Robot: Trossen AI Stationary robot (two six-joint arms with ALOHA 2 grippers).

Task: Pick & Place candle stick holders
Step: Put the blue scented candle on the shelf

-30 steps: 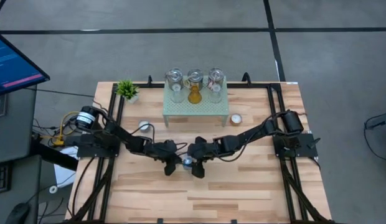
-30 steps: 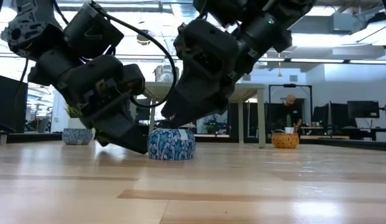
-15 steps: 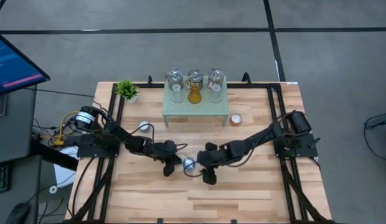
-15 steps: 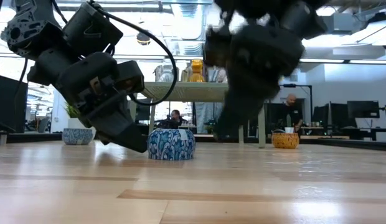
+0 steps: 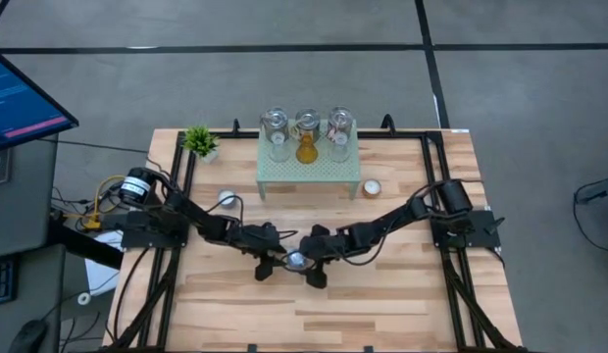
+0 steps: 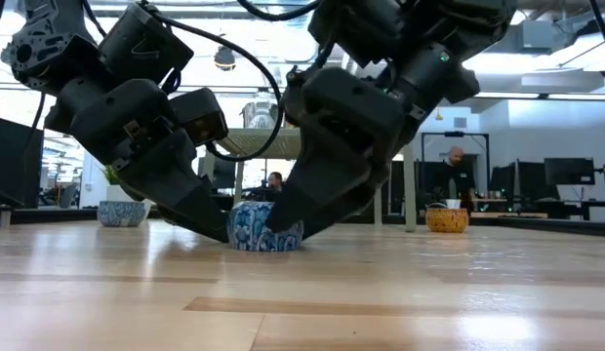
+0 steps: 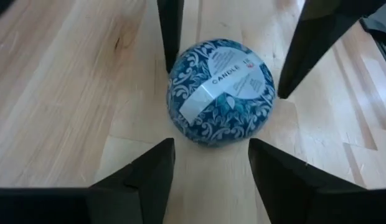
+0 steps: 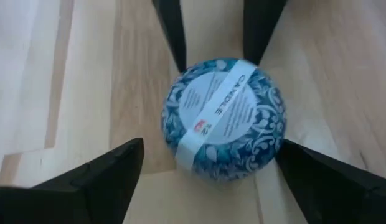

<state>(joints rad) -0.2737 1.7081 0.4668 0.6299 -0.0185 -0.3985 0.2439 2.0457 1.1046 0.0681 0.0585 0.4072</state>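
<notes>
Blue and white swirly pattern on this round candle tin (image 7: 219,92), pale paper label band across its lid. It sits on the light wood surface (image 5: 382,304), mid-front. Left jaws (image 5: 272,263) and right jaws (image 5: 310,269) both spread loose around it now; the right arm swung back in.

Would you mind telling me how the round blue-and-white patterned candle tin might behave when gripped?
The round blue-and-white patterned candle tin looks rigid, so it probably won't deform. Its low, flat-based shape suggests it won't tip or roll. The curved side may slip between narrow fingers.
</notes>
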